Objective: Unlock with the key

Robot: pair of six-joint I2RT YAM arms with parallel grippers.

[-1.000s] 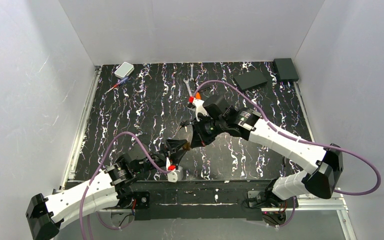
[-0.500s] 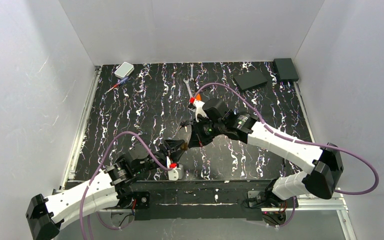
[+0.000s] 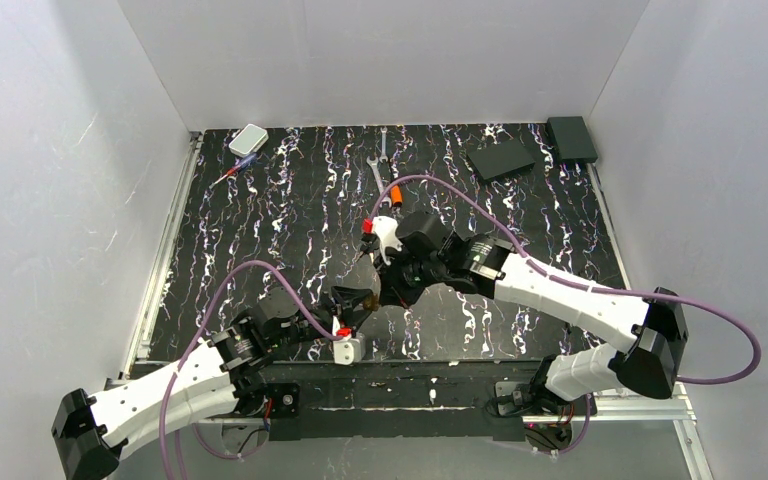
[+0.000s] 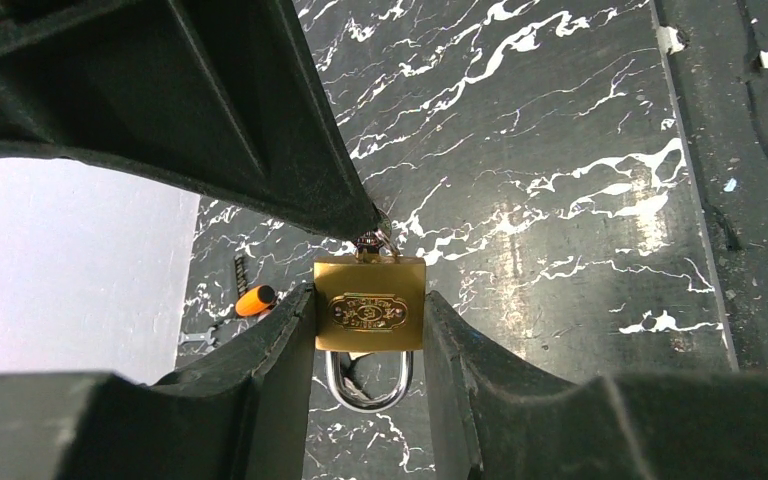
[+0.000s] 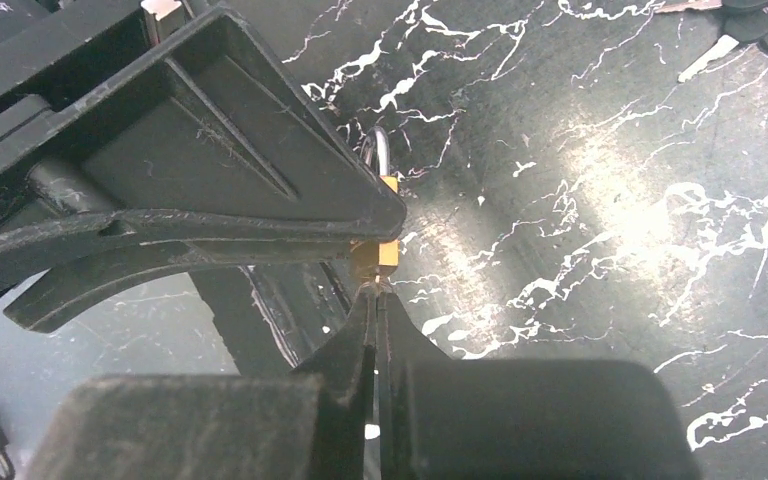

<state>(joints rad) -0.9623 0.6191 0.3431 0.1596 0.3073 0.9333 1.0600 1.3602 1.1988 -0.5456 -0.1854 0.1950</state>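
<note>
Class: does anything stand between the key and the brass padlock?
Nothing visible does. The key, pinched by the right gripper, meets the end of the brass padlock, which the left gripper clamps.

You have two wrenches (image 3: pixel 375 175) at 12 o'clock, two black boxes (image 3: pixel 500 160) at 1 o'clock, one white box (image 3: pixel 248 139) at 11 o'clock, one orange-handled tool (image 3: pixel 396 195) toward 12 o'clock, and one brass padlock (image 4: pixel 370 305) at centre.
</note>
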